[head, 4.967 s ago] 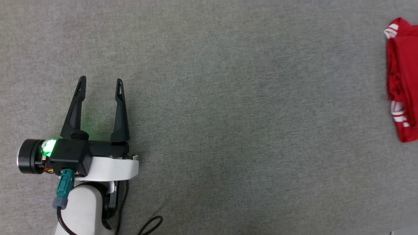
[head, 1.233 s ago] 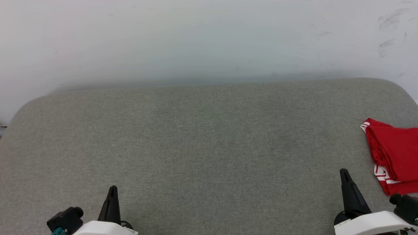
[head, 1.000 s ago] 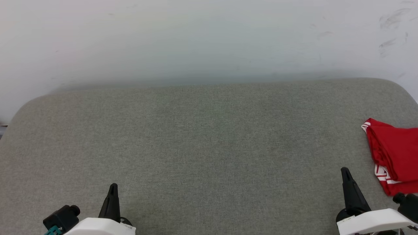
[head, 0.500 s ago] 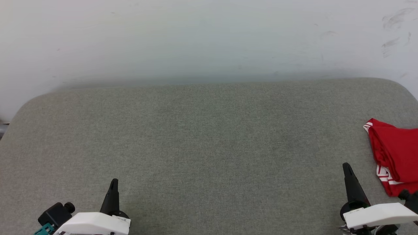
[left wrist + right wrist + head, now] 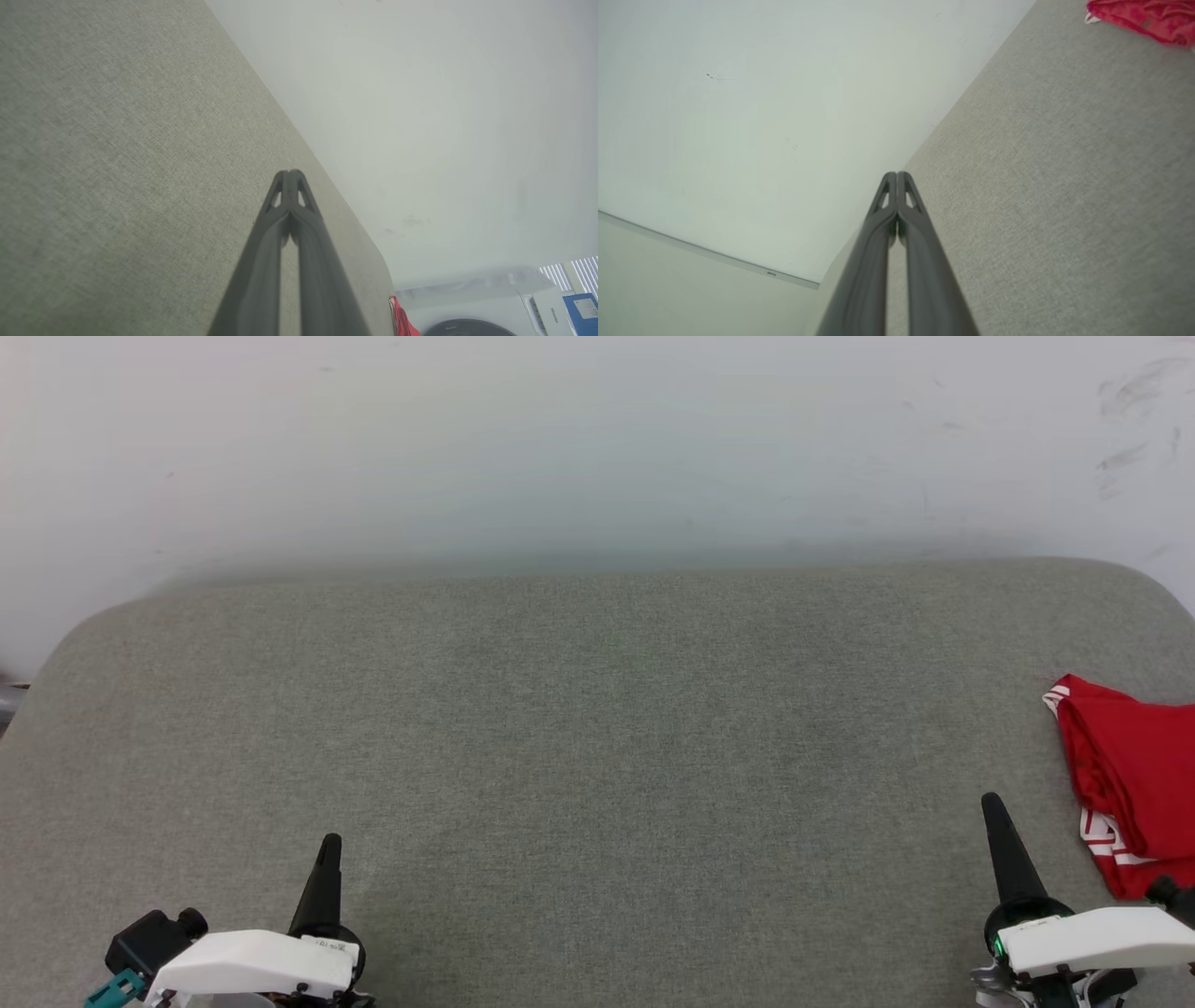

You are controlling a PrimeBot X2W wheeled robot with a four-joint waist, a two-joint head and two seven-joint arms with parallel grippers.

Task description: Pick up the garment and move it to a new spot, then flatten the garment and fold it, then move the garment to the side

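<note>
A red garment (image 5: 1134, 770) with red-and-white striped trim lies folded at the right edge of a grey fabric-covered bench (image 5: 597, 728), running out of the head view's right side. The right gripper (image 5: 992, 805) hangs over the bench near its front right corner. Its two dark fingers are pressed together into a single point and hold nothing. The garment sits just to the right of those fingers and slightly beyond them, close by but clear of the tips.

In the right wrist view the right gripper (image 5: 896, 176), fingers meeting tip to tip, points toward the bench's far edge and the white wall (image 5: 738, 93). The garment (image 5: 1141, 16) lies in that view's upper right corner, apart from the fingers.

The left gripper (image 5: 329, 847) hangs over the front left part of the bench, fingers likewise together and empty, with nearly the whole width of the bench between it and the garment. The left wrist view shows the left gripper (image 5: 290, 176) with its tips touching above the grey cloth. A sliver of the garment (image 5: 401, 322) shows at the bench's right edge, and past it stands a white appliance (image 5: 467, 303) with a dark round door.
</note>
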